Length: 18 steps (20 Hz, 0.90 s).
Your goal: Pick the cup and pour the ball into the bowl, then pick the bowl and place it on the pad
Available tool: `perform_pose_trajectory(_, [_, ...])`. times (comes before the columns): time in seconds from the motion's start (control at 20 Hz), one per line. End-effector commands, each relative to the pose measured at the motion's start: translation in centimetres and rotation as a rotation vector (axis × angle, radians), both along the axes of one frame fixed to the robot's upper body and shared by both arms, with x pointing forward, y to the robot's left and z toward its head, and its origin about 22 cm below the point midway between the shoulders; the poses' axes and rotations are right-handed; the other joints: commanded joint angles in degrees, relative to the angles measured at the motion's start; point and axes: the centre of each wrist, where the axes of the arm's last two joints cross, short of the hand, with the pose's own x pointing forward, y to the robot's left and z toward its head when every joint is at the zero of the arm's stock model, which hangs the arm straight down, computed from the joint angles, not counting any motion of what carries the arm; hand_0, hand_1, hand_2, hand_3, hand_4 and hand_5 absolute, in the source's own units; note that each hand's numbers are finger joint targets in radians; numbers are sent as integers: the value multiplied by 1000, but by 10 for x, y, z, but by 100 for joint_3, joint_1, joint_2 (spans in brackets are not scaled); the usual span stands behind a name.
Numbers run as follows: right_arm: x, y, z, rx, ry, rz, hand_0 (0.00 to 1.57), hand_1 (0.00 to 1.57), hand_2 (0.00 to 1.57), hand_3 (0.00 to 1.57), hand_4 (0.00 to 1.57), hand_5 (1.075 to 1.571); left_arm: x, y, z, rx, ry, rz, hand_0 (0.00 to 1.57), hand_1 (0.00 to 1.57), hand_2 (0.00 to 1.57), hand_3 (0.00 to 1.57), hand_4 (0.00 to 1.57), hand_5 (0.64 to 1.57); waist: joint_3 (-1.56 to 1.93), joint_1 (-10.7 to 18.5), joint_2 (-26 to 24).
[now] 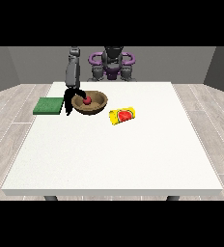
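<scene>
While the ball rests in the bowl, we see the robot hand at the view's left reaching the bowl's near-left rim.

The yellow cup lies tipped on the counter, right of the bowl; the green pad lies just left of the hand. We cannot tell whether its fingers pinch the rim. We judge the bowl stiff and light; grasp it at the rim, keeping it level.

One bowl, one ball, one cup, one pad.
</scene>
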Motion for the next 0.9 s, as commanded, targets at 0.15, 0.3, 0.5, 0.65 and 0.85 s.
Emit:
perform_pose_trajectory(0.15, [-21, -15, -24, -1, 214, -121, 878, 878, 580, 0, 608, 1514, -10, 17, 14, 0, -50, -3, 0, 0, 0, 0, 1018, 1535, 70, 23, 383])
perform_pose_trajectory(0.3, [-39, -41, -30, -144, 303, -174, 1571, 1571, 1571, 1545, 913, 1470, -13, 20, 22, -13, -87, -37, 0, 0, 0, 0, 1024, 1537, 65, 260, 552])
perform_pose_trajectory(0.5, [-50, -56, -31, -257, 354, -234, 1571, 1571, 1571, 1534, 927, 1511, -12, 18, 23, -25, -67, -45, 0, 0, 0, 0, 1092, 1514, 57, 259, 411])
perform_pose_trajectory(0.65, [-39, -77, -9, -302, 342, -255, 1571, 1571, 1571, 1365, 960, 1536, -16, 28, 21, -19, -82, -22, 0, 0, 0, 0, 1143, 1520, 50, 300, 486])
perform_pose_trajectory(0.85, [-17, -84, 25, -383, 400, -263, 1571, 1571, 1571, 1248, 1012, 1546, -10, 38, -5, -43, 35, 12, 0, 0, 0, 0, 1186, 1526, 41, 23, -180])
